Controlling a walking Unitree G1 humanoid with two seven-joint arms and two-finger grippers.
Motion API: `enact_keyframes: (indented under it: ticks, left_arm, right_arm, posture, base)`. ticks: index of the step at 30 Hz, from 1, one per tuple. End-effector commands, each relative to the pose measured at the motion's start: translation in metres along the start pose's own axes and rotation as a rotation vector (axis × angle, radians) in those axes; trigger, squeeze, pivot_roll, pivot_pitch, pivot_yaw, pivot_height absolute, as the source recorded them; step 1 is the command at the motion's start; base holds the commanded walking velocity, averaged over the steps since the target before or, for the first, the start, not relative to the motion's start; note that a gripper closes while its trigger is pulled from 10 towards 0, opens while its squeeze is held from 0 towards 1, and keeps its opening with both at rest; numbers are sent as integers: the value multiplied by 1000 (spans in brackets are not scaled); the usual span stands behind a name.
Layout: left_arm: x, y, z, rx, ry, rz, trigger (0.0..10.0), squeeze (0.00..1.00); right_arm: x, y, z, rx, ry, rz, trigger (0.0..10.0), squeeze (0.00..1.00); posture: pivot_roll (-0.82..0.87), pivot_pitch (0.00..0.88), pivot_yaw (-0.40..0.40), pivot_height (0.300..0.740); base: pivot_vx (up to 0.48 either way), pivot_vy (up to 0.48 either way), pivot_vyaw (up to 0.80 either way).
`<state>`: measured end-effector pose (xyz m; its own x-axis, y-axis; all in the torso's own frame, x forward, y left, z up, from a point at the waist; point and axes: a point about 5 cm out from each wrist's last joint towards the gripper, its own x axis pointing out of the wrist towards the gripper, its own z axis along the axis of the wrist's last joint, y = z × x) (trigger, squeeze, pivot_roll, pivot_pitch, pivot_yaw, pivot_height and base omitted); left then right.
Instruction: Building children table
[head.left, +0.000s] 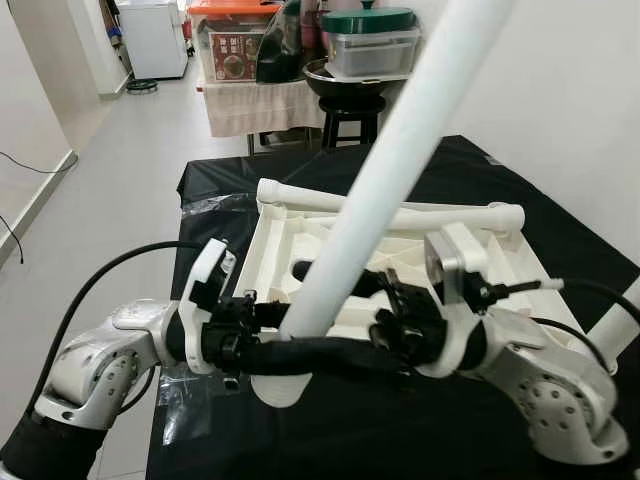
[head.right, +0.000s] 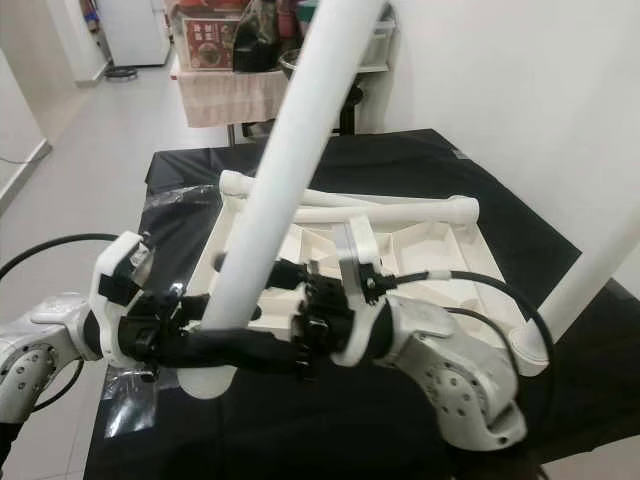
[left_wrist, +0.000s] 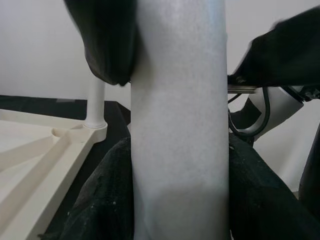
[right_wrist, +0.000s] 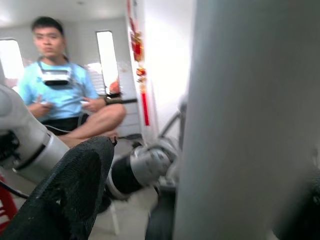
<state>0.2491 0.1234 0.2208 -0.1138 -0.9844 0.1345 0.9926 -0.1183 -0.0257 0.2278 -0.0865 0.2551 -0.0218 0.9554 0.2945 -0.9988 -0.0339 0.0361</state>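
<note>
Our left gripper is closed on one white table leg (head.left: 400, 150); the right is open around it. Our left gripper (head.left: 262, 322) and right gripper (head.left: 385, 322) meet from opposite sides low on the leg, only the left one's black fingers (left_wrist: 107, 45) pressed against it. The leg leans up and to our right, away from the tabletop.

The cream tabletop (head.left: 275, 245) lies upside down on a black cloth (head.left: 520, 190), ribs up. Two legs lie flat across its far edge; another stands fitted at the right corner (head.right: 600, 250). The foot of the held leg (head.left: 275, 385) hangs in the air, in front of the tabletop's near edge.

Judgement: the step is seating this leg. To do it well, bring the leg upright first, keep the grip steady, then press straight down. Pushing while tilted risks jamming it or shifting the tabletop.

A seated person (right_wrist: 60, 90) shows in the right wrist view.
</note>
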Motion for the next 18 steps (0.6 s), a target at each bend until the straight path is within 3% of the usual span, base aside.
enact_keyframes:
  ticks: [1,7,14,15,18]
  left_arm:
    - [3,-2,-3,-14,12,-1,10000,0]
    - [10,-4,-6,-37,-7,-12,10000,0]
    - [11,-4,-6,-44,-10,-16,10000,0]
    - [12,-4,-6,-46,-12,-17,10000,0]
    - [12,-4,-6,-48,-14,-17,10000,0]
  right_arm:
    - [10,3,1,-4,-23,50,10000,0]
    - [28,-3,-8,-14,-29,58,10000,0]
    - [34,-6,-10,-18,-23,58,10000,0]
    - [35,-8,-10,-17,-19,60,0,0]
    - [36,-9,-12,-18,-10,61,0,0]
  posture:
    - [-168,0,-20,740]
    - [-164,0,-26,740]
    - [-163,0,-28,740]
    - [-162,0,-28,740]
    - [-162,0,-29,740]
  base:
    - [0,0,0]
    - [0,0,0]
    - [0,0,0]
    - [0,0,0]
    - [0,0,0]
